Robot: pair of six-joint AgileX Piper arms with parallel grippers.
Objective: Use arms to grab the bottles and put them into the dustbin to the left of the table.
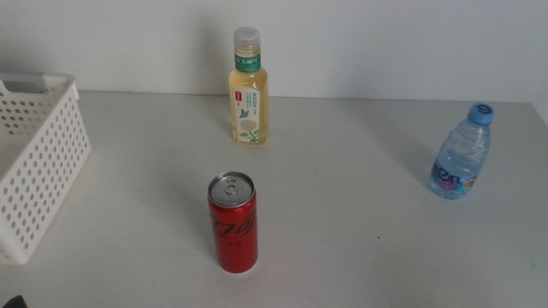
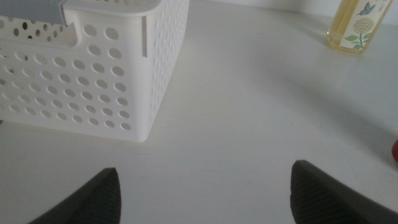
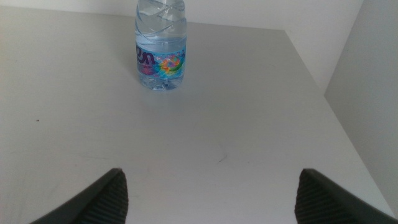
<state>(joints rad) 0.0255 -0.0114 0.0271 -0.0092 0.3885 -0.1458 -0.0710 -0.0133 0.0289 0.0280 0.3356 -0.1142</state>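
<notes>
Both arms are held low at the near side of the table (image 1: 362,249), almost wholly out of the middle view. The left gripper (image 2: 205,193) is spread wide with nothing between its 2 dark jaws, and it is pointed over bare table toward the near corner of the dustbin (image 2: 106,81). The right gripper (image 3: 208,196) is likewise spread and empty, and it is aimed at the water bottle (image 3: 161,46), which stands well ahead of it.

Nearest in the middle view, a slim red soda can (image 1: 232,223) is seen upright near the centre of the table, its silver top and pull tab facing up. Farther back and to the right, the clear water bottle (image 1: 461,151) with a blue cap and a colourful label is stood upright near the right edge of the table. Farthest back, the yellow tea bottle (image 1: 247,87) with a green-white label and a pale cap is stood upright close to the rear edge.

The white perforated dustbin (image 1: 27,164) is set at the left edge. The can and both bottles are well apart, with open table between them.
</notes>
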